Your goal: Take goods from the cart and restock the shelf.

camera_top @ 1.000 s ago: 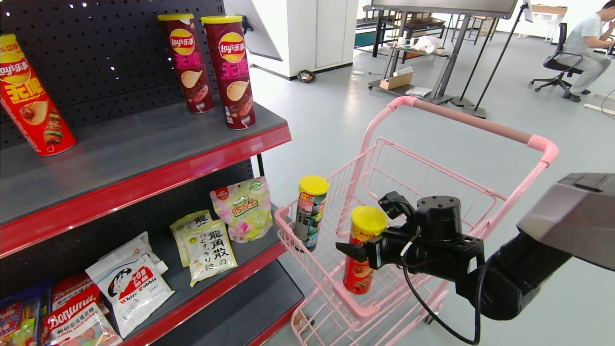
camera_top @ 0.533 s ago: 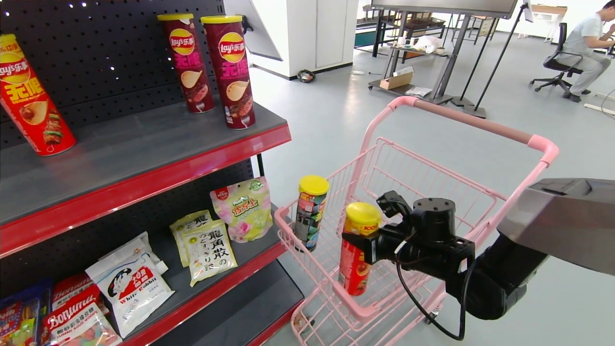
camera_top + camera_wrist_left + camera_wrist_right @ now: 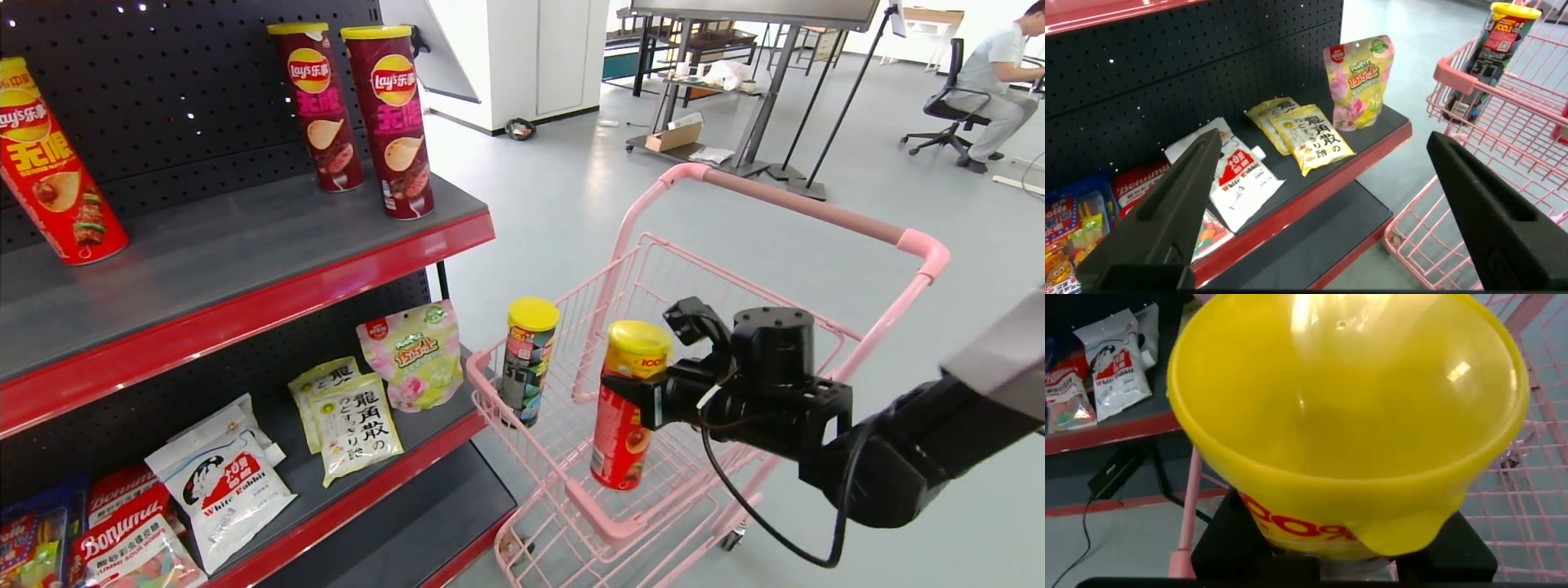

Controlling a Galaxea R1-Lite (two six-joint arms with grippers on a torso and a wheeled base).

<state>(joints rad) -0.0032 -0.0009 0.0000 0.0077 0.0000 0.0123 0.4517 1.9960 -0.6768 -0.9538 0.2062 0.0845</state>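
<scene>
The right gripper [image 3: 645, 398] is clamped around the upper part of a red can [image 3: 619, 445] with a yellow lid, held upright. The can's lower end is within the wire walls of the pink cart [image 3: 784, 204]; whether it touches the cart floor cannot be told. At 9 o'clock of the red can, near it but apart, a dark can [image 3: 526, 359] stands upright in the cart's corner nearest the shelf [image 3: 245, 310]. That can and the cart's pink rim lie between the red can and the shelf.

At 10 o'clock, two maroon cans [image 3: 392, 122] stand side by side near the upper board's end. A pink-green pouch [image 3: 415, 353], yellow packets [image 3: 351, 420] and a white bag [image 3: 224, 482] lie on the lower board. The left gripper [image 3: 1323, 220] hangs before that board, fingers spread wide, holding nothing.
</scene>
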